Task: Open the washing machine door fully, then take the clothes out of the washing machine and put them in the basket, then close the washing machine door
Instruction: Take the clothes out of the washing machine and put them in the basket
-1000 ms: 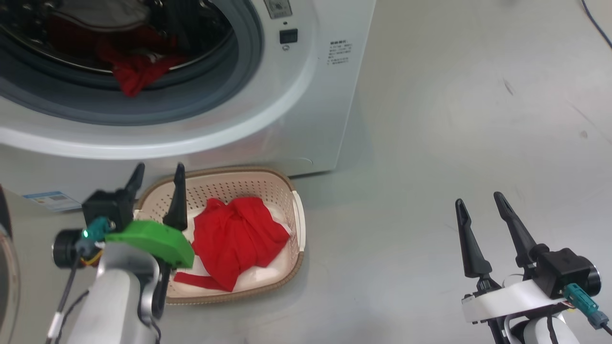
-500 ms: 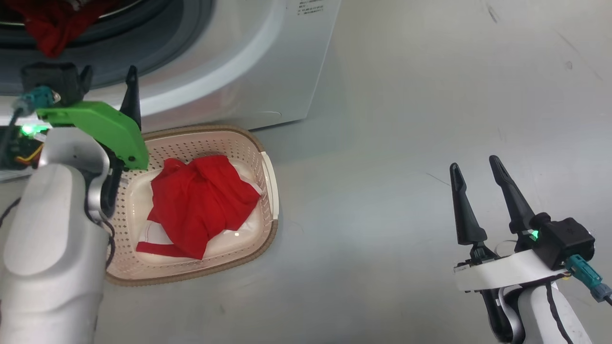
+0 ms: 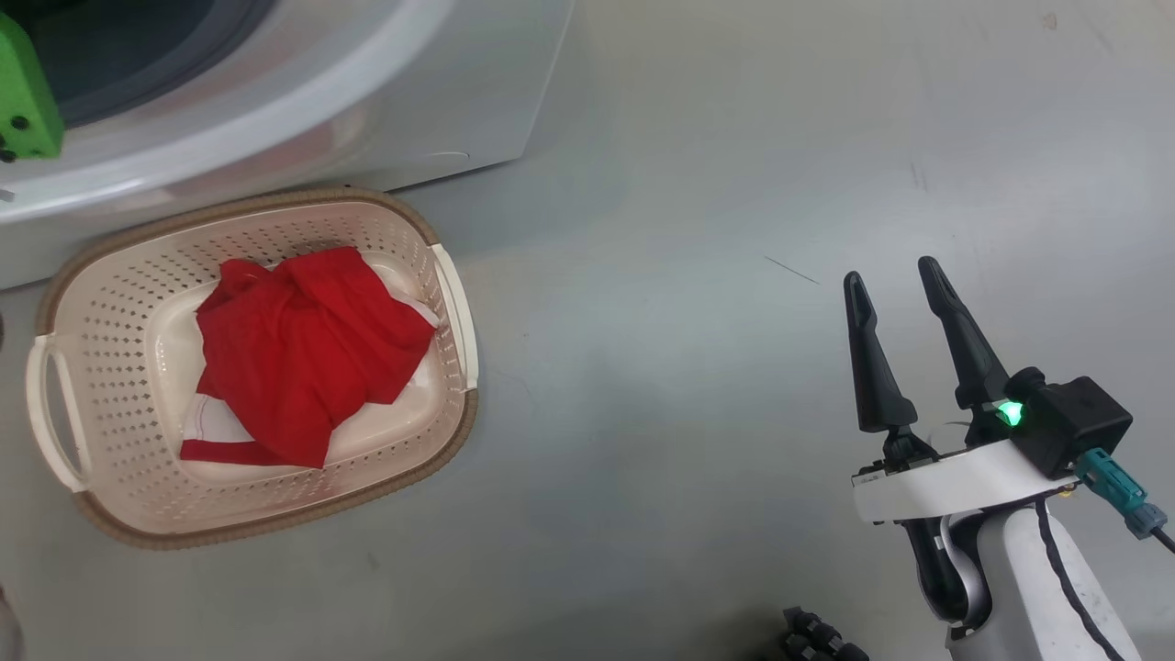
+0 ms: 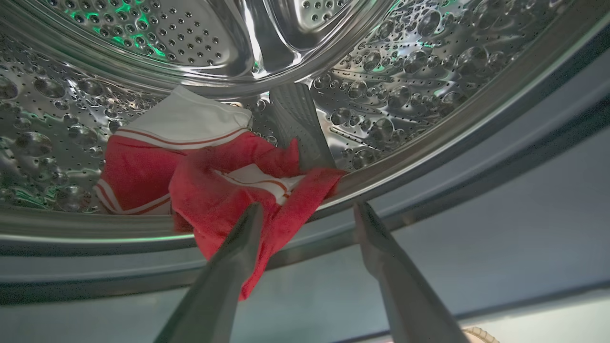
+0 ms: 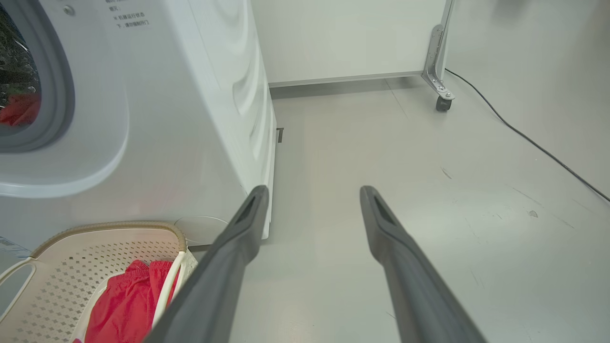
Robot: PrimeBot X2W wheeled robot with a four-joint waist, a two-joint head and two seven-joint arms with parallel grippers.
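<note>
The washing machine point(image 3: 275, 110) stands at the upper left, its door out of view. Below it on the floor is the cream basket point(image 3: 110, 303) with a red garment point(image 3: 294, 358) lying in it. In the left wrist view my left gripper point(image 4: 307, 207) is open at the mouth of the steel drum point(image 4: 405, 71). Red clothes with white trim point(image 4: 209, 176) lie there, one fold hanging over the grey seal point(image 4: 476, 190) behind my left finger. My right gripper point(image 3: 890, 271) is open and empty over bare floor, well right of the basket.
A green cover of my left arm point(image 3: 23, 101) shows at the machine's opening. In the right wrist view the machine's side point(image 5: 190, 119) is on the left, a castor point(image 5: 442, 102) stands at the back wall, and a dark cable point(image 5: 524, 138) runs across the floor.
The head camera has shifted, so machine and basket sit further up and left. My left arm has moved from over the basket to the drum opening. The right gripper stays open.
</note>
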